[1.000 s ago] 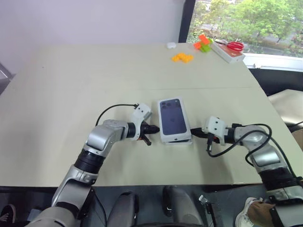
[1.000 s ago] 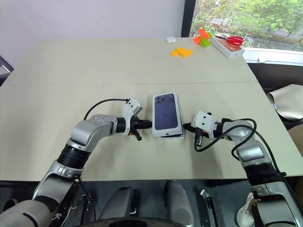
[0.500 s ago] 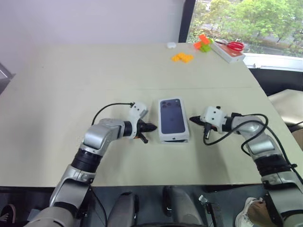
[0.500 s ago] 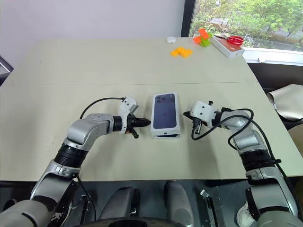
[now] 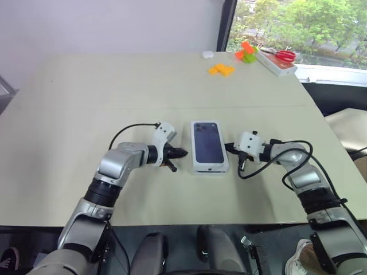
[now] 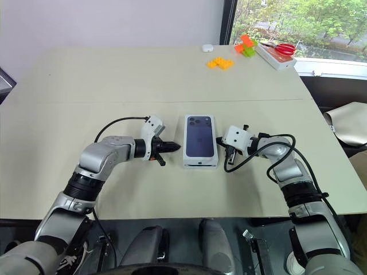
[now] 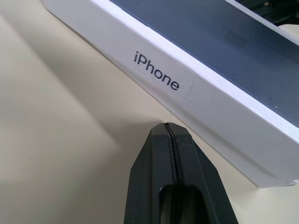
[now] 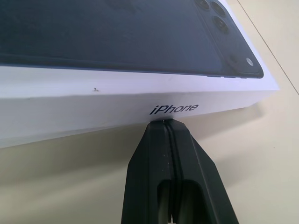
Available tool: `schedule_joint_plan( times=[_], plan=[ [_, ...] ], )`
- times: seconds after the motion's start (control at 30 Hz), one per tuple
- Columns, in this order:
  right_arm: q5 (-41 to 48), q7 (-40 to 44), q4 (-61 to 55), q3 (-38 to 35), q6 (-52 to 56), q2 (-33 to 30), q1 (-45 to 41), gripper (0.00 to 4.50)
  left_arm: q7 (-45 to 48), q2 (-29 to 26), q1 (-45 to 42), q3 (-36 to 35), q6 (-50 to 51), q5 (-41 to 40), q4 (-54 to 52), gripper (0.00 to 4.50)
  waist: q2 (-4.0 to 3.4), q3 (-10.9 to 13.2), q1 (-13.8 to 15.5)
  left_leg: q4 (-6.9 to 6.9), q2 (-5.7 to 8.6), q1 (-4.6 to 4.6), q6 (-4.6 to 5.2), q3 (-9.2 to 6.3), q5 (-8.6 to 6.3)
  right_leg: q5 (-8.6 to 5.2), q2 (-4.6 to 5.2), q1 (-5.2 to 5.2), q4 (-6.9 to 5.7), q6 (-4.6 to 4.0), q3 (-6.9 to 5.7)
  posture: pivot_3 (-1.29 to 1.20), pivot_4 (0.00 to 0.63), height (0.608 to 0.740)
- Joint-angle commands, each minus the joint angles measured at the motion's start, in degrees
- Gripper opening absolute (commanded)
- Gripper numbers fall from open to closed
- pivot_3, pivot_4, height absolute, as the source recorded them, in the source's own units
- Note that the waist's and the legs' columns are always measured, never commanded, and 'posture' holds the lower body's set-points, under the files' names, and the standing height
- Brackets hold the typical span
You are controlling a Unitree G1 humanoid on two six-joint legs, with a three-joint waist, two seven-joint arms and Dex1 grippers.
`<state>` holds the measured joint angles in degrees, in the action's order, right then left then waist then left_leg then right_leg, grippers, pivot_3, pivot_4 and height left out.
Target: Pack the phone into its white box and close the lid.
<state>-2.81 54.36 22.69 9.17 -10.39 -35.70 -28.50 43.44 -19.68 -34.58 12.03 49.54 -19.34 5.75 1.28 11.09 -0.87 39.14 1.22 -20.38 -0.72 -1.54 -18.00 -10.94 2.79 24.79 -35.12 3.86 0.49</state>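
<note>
The left gripper [image 5: 182, 153] lies low over the bench [image 5: 86, 97], pointing toward the lid [image 5: 207, 143]. Its jaws are pressed together with nothing between them, and the tip stands just short of the lid's left long side, where the wrist view shows a narrow strip of bench between the two. That side wall carries the printed word "iPhone".

The lid sits in the middle of the near half of the bench, printed face up with the dark phone picture showing, its long sides running away from the robot. It lies flat and square, covering what is beneath it, so only the near edge of the box tray can be made out, not the phone itself.

The right gripper [image 6: 219, 141] points at the lid's right long side from the opposite direction. Its jaws are also closed tight and empty. In the right wrist view the tip meets the lower edge of the side wall right under the word "iPhone"; whether it truly presses there cannot be told.

Far back on the right lie orange blocks [image 5: 220, 70], a small white object [image 5: 207, 55] and a long box [image 5: 275, 62] with red scissors [image 5: 285, 55].
</note>
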Motion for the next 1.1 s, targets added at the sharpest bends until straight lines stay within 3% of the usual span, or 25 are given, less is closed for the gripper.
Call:
schedule_joint_plan(
  times=[0.03, 0.23, 0.7, 1.1],
  plan=[
    [1.5, 0.0, -2.9, -0.3, 0.4, 1.3, -1.2, 0.02, 0.3, -0.1, -1.8, -1.6, -1.3, -0.3, -0.4, 0.00, 0.00, 0.0, -0.1, 0.00, 0.00, 0.00, 0.00, 0.00, 0.00, 0.00, 0.00, 0.00, 0.00, 0.00, 0.00, 0.00, 0.150, 0.740],
    [1.7, -0.3, -5.4, 0.4, 1.6, 4.3, -1.3, 0.02, 0.2, -0.2, -1.9, -1.7, -1.4, -0.3, -0.2, 0.00, -0.01, 0.0, -0.1, -0.01, -0.03, 0.00, 0.00, 0.00, 0.00, 0.00, -0.03, 0.03, -0.03, 0.00, 0.00, 0.00, 0.150, 0.740],
    [2.5, 2.6, -5.2, -2.1, 0.7, -2.2, -0.7, 0.02, 3.7, -3.5, -1.0, -3.3, 0.9, -2.5, -2.6, 0.00, 0.00, 0.0, 0.0, -0.01, 0.03, -0.05, 0.00, 0.00, 0.00, 0.00, 0.03, 0.03, 0.02, 0.00, -0.01, 0.00, 0.150, 0.740],
    [2.1, 0.0, -4.8, -1.6, 1.0, -0.3, -1.6, 0.02, 1.4, -2.5, -4.1, -7.1, -2.9, -2.6, 4.1, 0.00, 0.00, 0.0, 0.0, 0.00, -0.01, -0.03, 0.00, 0.01, 0.00, 0.00, 0.00, 0.03, 0.01, 0.00, -0.01, 0.00, 0.150, 0.740]
  ],
)
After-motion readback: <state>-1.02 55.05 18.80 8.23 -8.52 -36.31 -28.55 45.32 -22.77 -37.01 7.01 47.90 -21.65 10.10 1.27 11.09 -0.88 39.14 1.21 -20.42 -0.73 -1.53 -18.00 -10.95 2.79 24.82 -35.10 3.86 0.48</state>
